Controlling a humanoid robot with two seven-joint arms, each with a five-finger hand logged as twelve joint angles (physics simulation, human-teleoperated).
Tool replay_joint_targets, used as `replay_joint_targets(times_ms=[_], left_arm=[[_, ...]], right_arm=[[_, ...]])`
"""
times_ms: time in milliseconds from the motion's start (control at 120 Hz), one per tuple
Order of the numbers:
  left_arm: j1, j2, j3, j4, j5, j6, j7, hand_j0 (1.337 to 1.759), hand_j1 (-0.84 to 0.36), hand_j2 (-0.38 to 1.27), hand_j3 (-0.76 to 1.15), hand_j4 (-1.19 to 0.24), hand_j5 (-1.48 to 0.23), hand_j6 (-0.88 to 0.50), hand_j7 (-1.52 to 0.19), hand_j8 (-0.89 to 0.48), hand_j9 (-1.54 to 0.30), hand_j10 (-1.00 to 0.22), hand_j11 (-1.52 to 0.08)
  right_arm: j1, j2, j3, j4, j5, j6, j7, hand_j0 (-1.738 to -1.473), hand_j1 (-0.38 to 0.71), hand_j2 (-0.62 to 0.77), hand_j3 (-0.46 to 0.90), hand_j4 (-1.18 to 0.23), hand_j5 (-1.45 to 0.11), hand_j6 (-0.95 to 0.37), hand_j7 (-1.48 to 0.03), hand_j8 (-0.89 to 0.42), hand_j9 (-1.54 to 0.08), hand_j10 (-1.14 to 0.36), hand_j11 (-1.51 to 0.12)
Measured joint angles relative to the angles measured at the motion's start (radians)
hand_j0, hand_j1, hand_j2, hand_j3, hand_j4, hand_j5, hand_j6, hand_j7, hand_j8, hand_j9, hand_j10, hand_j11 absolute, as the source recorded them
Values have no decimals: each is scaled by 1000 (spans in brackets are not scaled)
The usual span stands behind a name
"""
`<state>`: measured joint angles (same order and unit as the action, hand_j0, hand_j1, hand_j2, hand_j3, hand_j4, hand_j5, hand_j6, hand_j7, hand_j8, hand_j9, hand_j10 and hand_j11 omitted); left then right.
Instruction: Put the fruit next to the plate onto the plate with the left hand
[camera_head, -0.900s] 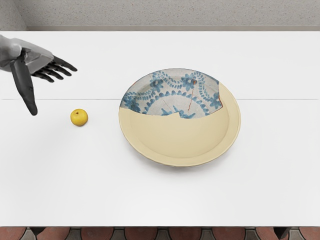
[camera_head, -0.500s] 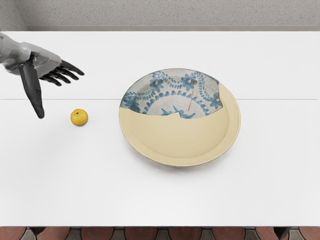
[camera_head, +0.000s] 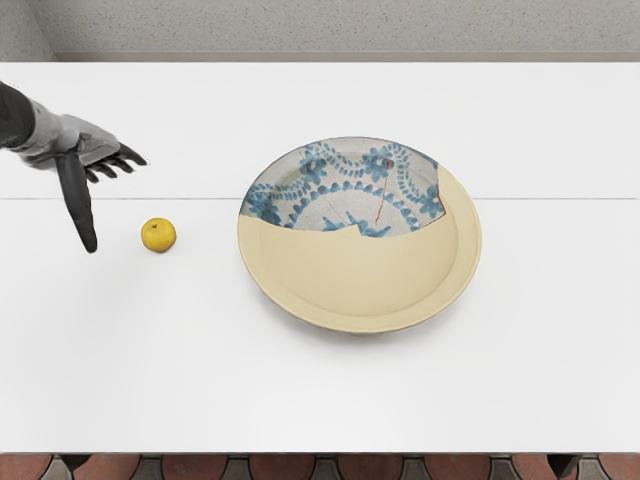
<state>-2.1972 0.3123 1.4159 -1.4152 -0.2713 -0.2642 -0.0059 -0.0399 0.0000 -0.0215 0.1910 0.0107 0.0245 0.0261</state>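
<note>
The yellow fruit (camera_head: 158, 235) sits on the white table (camera_head: 320, 400), left of the plate (camera_head: 350, 285) and clear of its rim. The left hand (camera_head: 82, 158) hovers farther left of the plate, beyond the fruit, fingers spread and released, thumb pointing down, holding nothing.

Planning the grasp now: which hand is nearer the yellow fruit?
Left. The left hand hangs open to the picture's upper left of the yellow fruit, not touching it. The right hand is out of view.
</note>
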Motion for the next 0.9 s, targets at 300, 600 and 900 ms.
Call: replay_joint_targets(times_ms=[300, 600, 900], left_arm=[[168, -123, -187, 1, 7, 430, 125, 1658, 337, 2, 0, -10, -13, -10, -13, -10, -13, -10, -13], [232, -128, -214, 8, 162, 467, 133, 1658, 338, 2, 0, -9, -12, -9, -12, -9, -12, -9, -12], [339, -170, -220, 98, 165, 471, 133, 1658, 336, 2, 0, -11, -14, -11, -14, -11, -14, -11, -14]], right_arm=[[0, 0, 0, 0, 0, 0, 0, -1658, -335, -2, 0, -12, -15, -12, -15, -12, -15, -12, -15], [0, 0, 0, 0, 0, 0, 0, -1658, -335, -2, 0, -12, -15, -12, -15, -12, -15, -12, -15], [0, 0, 0, 0, 0, 0, 0, -1658, -335, -2, 0, -12, -15, -12, -15, -12, -15, -12, -15]])
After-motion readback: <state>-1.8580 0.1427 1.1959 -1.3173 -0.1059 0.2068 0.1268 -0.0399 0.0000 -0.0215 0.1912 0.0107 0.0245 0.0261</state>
